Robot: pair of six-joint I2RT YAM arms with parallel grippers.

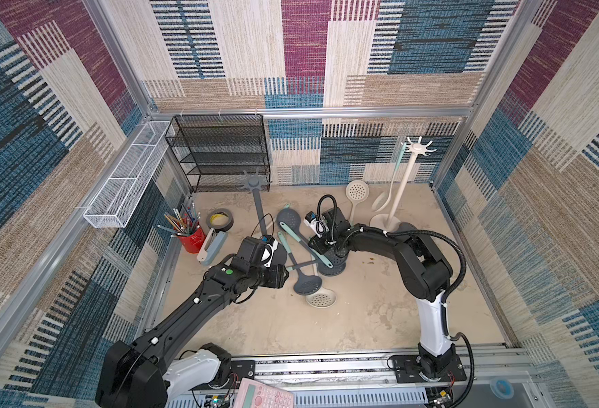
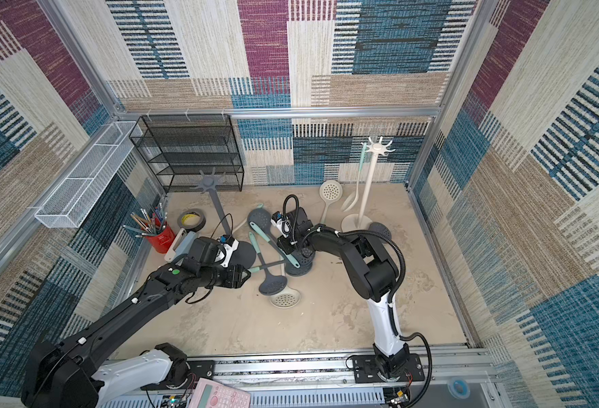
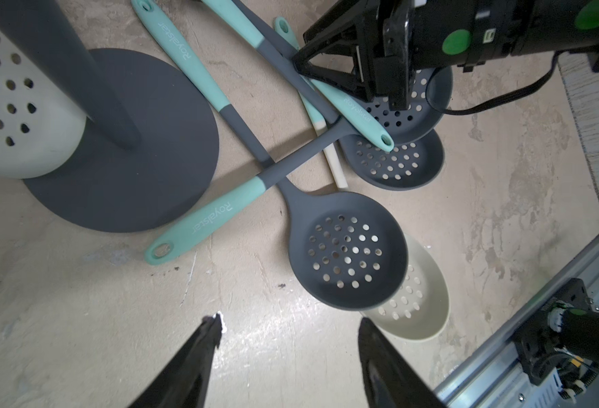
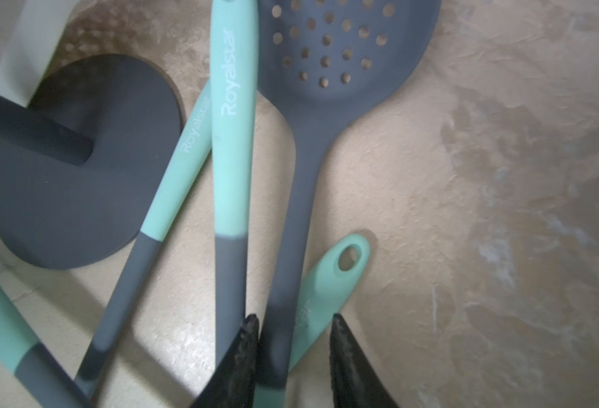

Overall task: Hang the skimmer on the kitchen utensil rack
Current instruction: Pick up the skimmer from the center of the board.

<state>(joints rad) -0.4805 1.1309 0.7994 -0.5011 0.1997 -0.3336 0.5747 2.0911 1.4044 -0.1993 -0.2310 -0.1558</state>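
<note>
Right gripper (image 4: pixel 294 319) sat low in the heap of utensils, jaws partly spread astride the grey neck of one dark skimmer (image 4: pixel 344 46) — one fingertip (image 4: pixel 248 339) against the shaft, the other clear of it, so nothing was pinched yet. That skimmer lay flat on the table (image 1: pixel 361 311), crossed with others just beside the base of the grey rack (image 1: pixel 259 208); its neck seemed the pick because it rode on top, leaving the holed handle end free for a hook. Left gripper (image 3: pixel 289 319) hovered spread and empty near the heap — probably out of the way.
</note>
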